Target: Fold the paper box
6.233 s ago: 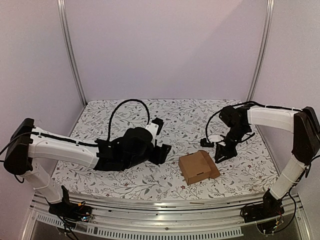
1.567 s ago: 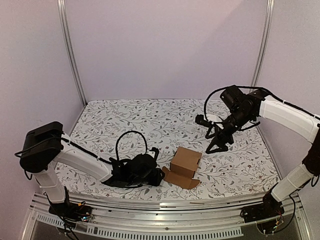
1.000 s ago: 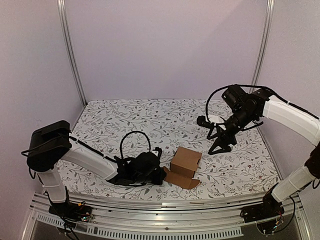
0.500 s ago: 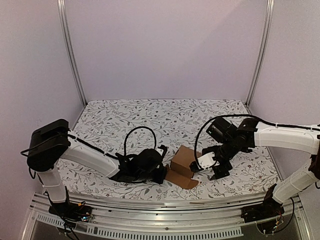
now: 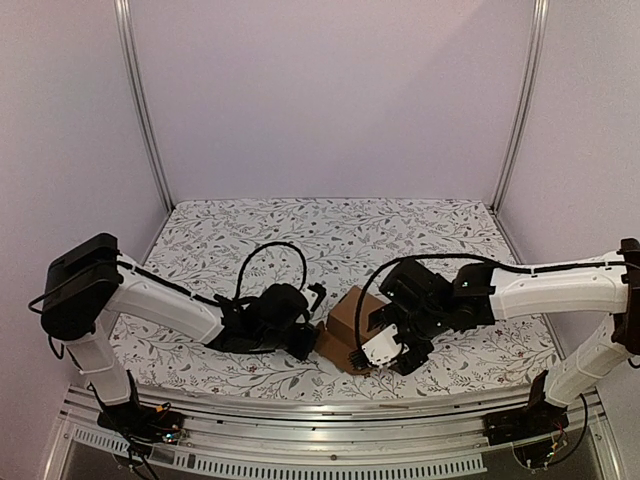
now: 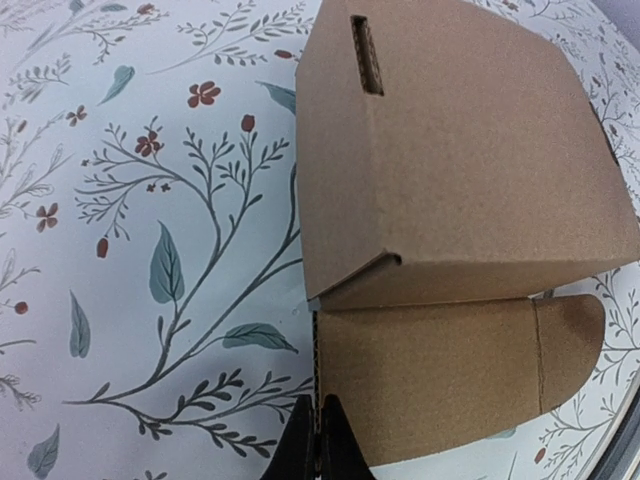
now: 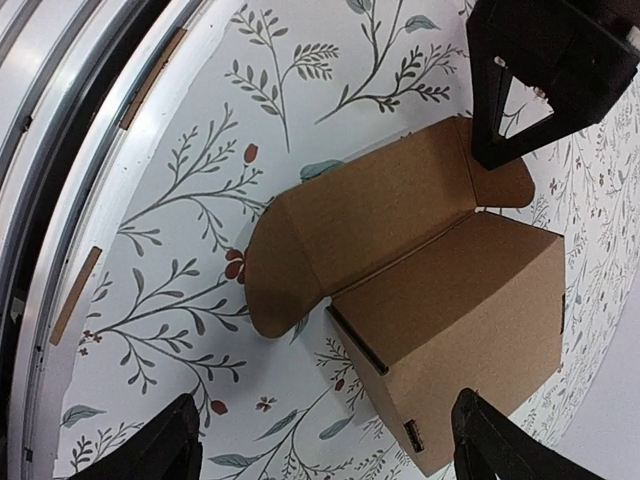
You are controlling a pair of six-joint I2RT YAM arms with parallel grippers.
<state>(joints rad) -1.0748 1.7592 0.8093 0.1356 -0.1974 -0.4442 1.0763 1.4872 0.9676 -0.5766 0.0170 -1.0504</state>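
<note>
Nearest the arm bases, the right end effector (image 7: 325, 400) hangs over the near side of the paper box (image 5: 345, 318). Its jaws are spread wide and hold nothing. In its own wrist view bare worktop and a corner of the carton's body lie between the two fingers.

The box stands on the floral worktop (image 5: 250, 240), close to the front edge and a little right of centre. Its body is already squared up. The lid flap (image 7: 365, 225) lies folded out flat toward 7 o'clock, with a rounded ear at each end.

At the box's 9 o'clock the left end effector (image 6: 320, 450) is pinched narrow on the flap's edge, the cardboard running in between its fingertips. Farther back, a slot (image 6: 367, 55) is cut in the body's upper face.

The step in hand looks like closing the lid: one arm has the flap, and the other is placed to help. The next move probably calls for swinging the flap up about its crease toward the open mouth. Meanwhile the right arm would brace the light carton so it does not slide or tip, then guide the ears inside.
</note>
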